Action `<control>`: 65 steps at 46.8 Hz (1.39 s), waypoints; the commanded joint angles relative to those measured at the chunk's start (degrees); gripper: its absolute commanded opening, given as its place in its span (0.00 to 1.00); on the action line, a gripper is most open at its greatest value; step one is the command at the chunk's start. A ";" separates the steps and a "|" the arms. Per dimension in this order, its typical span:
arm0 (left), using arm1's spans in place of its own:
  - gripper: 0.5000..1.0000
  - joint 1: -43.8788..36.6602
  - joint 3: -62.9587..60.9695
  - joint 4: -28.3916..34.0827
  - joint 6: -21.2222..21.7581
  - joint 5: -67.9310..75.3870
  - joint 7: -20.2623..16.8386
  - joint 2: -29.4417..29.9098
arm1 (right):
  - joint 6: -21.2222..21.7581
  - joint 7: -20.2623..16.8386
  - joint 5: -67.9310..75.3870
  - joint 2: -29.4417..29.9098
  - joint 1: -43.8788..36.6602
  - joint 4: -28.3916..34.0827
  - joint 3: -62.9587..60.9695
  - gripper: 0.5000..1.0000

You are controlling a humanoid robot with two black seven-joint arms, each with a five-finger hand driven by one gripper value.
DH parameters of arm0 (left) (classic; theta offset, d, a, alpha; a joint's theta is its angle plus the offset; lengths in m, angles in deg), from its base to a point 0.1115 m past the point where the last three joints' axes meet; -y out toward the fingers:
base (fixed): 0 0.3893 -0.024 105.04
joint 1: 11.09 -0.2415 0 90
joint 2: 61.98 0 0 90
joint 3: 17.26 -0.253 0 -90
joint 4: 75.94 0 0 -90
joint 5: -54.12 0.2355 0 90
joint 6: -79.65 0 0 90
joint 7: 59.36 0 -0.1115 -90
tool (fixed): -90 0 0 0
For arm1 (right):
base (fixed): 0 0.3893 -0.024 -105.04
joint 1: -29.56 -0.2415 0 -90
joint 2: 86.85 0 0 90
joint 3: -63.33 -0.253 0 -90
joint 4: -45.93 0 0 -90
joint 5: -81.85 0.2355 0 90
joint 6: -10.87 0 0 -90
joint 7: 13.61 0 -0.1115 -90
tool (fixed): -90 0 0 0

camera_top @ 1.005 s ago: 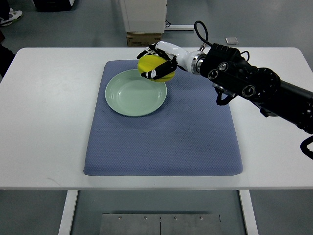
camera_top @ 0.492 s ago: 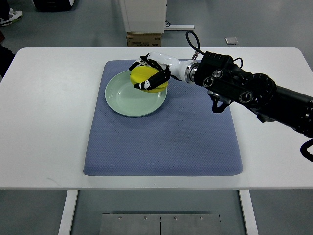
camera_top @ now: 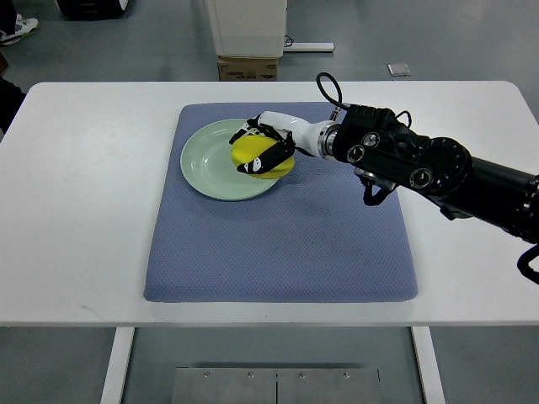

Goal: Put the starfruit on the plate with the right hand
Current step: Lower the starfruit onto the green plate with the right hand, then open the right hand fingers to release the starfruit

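Right hand [camera_top: 263,154] is wrapped around the yellow starfruit [camera_top: 258,155] at the plate's [camera_top: 202,164] right edge, so it's probably best nudged left before being let go.

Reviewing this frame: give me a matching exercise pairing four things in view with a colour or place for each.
Things:
1. starfruit
2. plate
3. mat
4. cardboard box

Descriptions:
A. blue-grey, spread on the white table
B. pale green, on the mat
C. on the floor beyond the table's far edge
D. yellow, in the right hand, over the plate's right side

Pairs: 1-D, 2-B, 3-A, 4-C
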 commanded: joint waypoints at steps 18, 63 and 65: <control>1.00 0.00 -0.03 0.01 -0.02 0.00 0.00 0.00 | -0.09 -2.40 -0.03 0.00 0.35 0.27 0.03 0.29; 1.00 0.00 -0.03 0.01 -0.02 0.00 0.00 0.00 | -0.09 -2.48 -0.12 0.00 0.35 0.18 0.29 0.71; 1.00 0.00 -0.03 0.01 -0.02 0.00 0.00 0.00 | -0.17 -2.48 -0.03 0.00 0.35 0.18 0.29 0.72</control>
